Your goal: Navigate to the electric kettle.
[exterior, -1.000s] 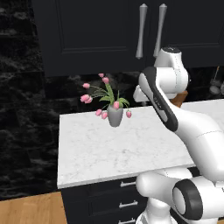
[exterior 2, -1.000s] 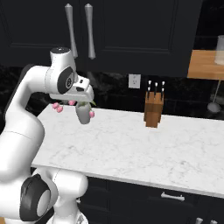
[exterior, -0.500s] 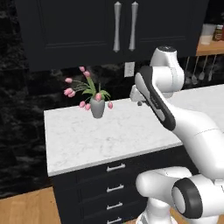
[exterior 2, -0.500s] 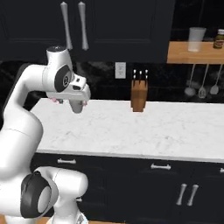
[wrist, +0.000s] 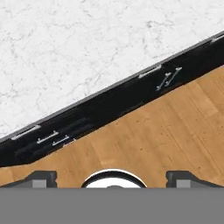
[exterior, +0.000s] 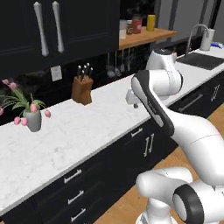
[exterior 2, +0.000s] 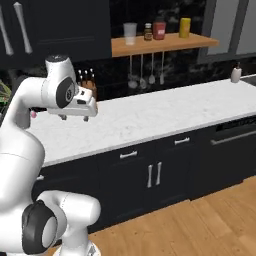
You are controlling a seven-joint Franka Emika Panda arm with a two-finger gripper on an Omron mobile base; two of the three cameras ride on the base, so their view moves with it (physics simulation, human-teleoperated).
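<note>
The electric kettle is out of view. My gripper (exterior: 133, 104) hangs just in front of the white marble counter (exterior: 65, 131), held in front of my folded arm. From the other side the gripper (exterior 2: 74, 118) appears in front of the counter (exterior 2: 165, 112) and the knife block. In the hand view the gripper (wrist: 113, 177) is open, with its two dark fingertips (wrist: 41, 177) far apart and nothing between them. They look down past the counter edge (wrist: 87, 65) to the wooden floor.
A knife block (exterior: 82, 87) and a vase of pink flowers (exterior: 30, 116) stand on the counter. A wooden shelf (exterior 2: 160, 42) carries jars, with utensils (exterior 2: 142, 75) hanging below. A sink with faucet (exterior: 197, 37) lies far right. Dark drawers and doors (exterior 2: 155, 172) run below.
The base has driven and turned to the right along the counter: the flowers and knife block slid left, and the shelf, utensils and sink came into view. The arm's pose is unchanged.
</note>
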